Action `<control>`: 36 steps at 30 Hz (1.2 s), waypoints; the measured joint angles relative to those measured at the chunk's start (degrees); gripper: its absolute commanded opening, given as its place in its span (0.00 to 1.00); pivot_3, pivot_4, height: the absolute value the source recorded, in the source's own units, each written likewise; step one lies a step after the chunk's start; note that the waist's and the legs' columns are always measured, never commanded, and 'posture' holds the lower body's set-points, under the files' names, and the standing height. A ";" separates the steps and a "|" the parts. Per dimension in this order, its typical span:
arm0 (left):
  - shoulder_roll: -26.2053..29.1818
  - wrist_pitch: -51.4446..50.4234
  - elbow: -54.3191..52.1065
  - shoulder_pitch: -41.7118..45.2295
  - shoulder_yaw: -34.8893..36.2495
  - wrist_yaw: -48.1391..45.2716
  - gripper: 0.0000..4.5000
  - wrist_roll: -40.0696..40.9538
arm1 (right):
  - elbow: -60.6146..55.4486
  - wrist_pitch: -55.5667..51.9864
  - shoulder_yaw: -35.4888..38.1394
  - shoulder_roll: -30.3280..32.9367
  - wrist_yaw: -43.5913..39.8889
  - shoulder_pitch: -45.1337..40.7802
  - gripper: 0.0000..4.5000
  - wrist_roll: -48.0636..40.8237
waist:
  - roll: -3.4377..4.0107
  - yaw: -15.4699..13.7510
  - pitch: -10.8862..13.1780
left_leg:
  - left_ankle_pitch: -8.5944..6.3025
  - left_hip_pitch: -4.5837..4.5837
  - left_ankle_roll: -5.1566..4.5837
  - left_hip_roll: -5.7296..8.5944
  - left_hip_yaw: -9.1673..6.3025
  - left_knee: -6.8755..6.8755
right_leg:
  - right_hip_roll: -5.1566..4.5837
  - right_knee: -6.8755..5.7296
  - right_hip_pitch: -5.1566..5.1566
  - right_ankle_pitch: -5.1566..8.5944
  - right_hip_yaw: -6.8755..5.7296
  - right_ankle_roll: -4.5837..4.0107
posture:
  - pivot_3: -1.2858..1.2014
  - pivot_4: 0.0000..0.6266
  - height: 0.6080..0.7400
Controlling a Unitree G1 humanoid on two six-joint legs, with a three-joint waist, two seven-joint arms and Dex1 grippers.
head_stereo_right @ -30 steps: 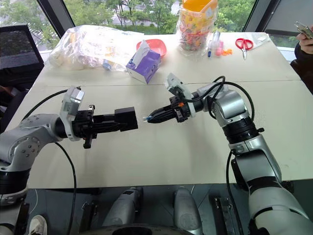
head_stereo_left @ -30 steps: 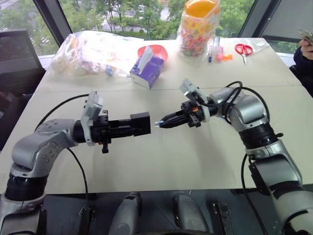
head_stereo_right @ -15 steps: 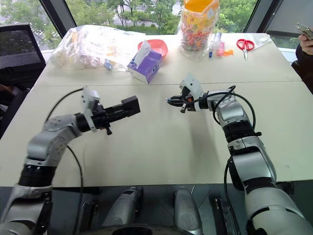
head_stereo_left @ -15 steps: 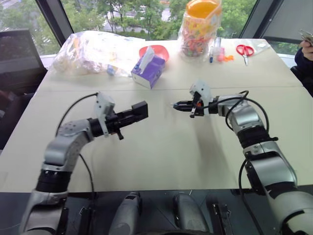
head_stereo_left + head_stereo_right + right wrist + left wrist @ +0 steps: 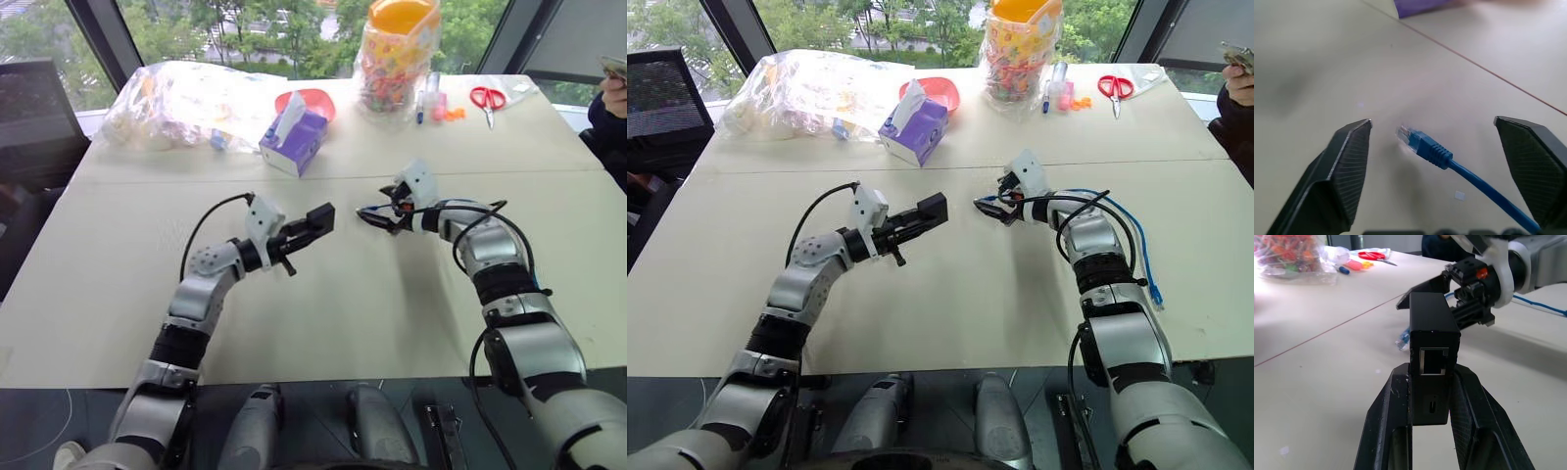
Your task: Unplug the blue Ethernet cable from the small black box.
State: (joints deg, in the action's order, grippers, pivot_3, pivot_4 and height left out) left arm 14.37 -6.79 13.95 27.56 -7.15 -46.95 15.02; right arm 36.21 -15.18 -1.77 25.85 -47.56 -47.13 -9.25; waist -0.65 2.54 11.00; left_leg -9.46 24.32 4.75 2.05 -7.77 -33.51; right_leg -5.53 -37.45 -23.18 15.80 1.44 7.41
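Note:
My left gripper (image 5: 1432,372) is shut on the small black box (image 5: 1431,323) and holds it level above the table's middle (image 5: 318,216). The box's port (image 5: 1433,360) faces the wrist camera and is empty. The blue Ethernet cable (image 5: 1143,257) is loose along my right arm. Its clear plug (image 5: 1409,137) is still in the air above the tabletop between the spread fingers (image 5: 1347,166) of my right gripper (image 5: 989,208), which is open and touches nothing. The two grippers face each other a short gap apart.
A purple tissue box (image 5: 294,139), a red bowl (image 5: 315,100) and a clear plastic bag (image 5: 181,98) sit at the back left. A jar of colourful bits (image 5: 397,54), pens (image 5: 429,101) and red scissors (image 5: 488,98) stand at the back right. A person's hand (image 5: 614,90) is at the far right edge.
My right gripper has opened and the cable's plug is dropping to the table. The left arm has carried the black box forward and to the right, and the right arm swung right.

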 measured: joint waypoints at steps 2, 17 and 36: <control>-0.85 1.08 1.75 -0.54 -0.80 0.37 0.10 -1.26 | -4.41 -3.77 2.34 -0.03 0.48 0.33 0.88 -2.66 | 0.00 -0.06 0.00 | -0.01 0.01 -0.01 0.00 -0.01 -0.07 | 0.00 -0.02 0.03 0.00 0.00 0.00 | 0.52 0.24 0.90; -1.18 8.37 6.02 -2.19 -1.89 1.47 0.10 -5.91 | -22.70 -16.53 6.45 -0.58 5.71 6.25 0.88 -10.20 | 0.03 -0.03 -0.02 | -0.03 0.01 -0.05 0.00 -0.02 -0.39 | 0.00 -0.12 0.10 -0.01 -0.01 0.01 | 0.52 0.24 0.90; 7.41 -6.22 -10.18 -10.21 5.82 3.56 1.00 -1.21 | -28.09 -17.74 6.28 3.16 4.38 15.90 0.89 -11.15 | 0.06 -0.15 -0.03 | -0.05 0.03 -0.08 -0.01 -0.03 -0.40 | 0.00 -0.12 0.12 0.00 -0.01 0.01 | 0.52 0.24 0.90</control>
State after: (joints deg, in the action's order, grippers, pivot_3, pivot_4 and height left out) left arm 21.77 -13.01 3.77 17.35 -1.33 -43.39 13.81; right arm 8.13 -32.92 4.51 29.01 -43.19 -31.24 -20.40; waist -0.59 2.39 10.96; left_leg -9.50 24.34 4.67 2.05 -7.80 -33.91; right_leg -5.53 -37.56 -23.06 15.80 1.44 7.42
